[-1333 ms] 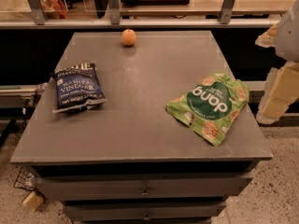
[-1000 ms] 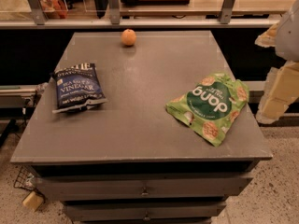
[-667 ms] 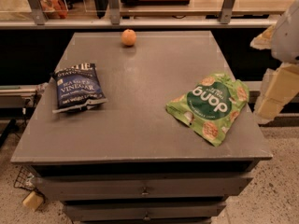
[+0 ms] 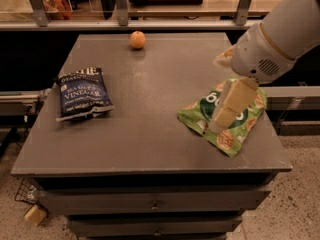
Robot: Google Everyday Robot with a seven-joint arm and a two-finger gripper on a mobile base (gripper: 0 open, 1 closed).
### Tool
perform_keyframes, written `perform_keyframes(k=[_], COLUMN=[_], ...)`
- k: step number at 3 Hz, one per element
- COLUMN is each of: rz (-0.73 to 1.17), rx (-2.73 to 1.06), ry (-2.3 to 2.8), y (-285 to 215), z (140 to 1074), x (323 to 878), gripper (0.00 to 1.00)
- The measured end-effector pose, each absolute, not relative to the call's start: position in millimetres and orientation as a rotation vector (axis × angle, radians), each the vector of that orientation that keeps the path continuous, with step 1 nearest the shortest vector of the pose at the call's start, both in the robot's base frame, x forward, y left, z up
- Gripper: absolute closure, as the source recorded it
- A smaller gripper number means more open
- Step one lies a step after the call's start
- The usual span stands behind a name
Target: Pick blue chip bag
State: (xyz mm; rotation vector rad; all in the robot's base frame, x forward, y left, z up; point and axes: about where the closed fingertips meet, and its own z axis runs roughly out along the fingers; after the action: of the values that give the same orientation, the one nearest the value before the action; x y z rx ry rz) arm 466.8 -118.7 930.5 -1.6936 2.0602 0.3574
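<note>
The arm point(image 4: 280, 34) has swung in from the right edge of the view, where it hung beside the worktop point(image 4: 150, 139) a moment ago. It now reaches over the right half of the worktop. The claw point(image 4: 228, 108) points down and to the left, in front of the green bag point(image 4: 232, 141), and covers part of the bag's dark round mark. Whether the claw touches that bag cannot be told, but the claw is open. It grips nothing that can be seen.

The blue chip bag point(image 4: 82, 94) lies flat on the left side of the worktop, where it was before. Its white "VINEGAR" lettering faces up, and it is well apart from the claw, with bare worktop between them. The green bag has also kept its place near the front right corner, lying flat with one corner close to the edge. The orange point(image 4: 137, 39) sits at the far edge of the worktop as before, nearer the blue chip bag's side than the claw. Below the worktop the drawer fronts point(image 4: 155, 204) are shut.
</note>
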Motion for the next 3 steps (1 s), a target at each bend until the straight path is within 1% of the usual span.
perform_keyframes(k=[1,3], rz=[0.496,0.526], rx=[-1.629,-1.607], ry=[1.947,1.917], y=[-42.3,-35.7], z=[942.6,938.5], x=[483.8,487.0], gripper=[0.00,0.00])
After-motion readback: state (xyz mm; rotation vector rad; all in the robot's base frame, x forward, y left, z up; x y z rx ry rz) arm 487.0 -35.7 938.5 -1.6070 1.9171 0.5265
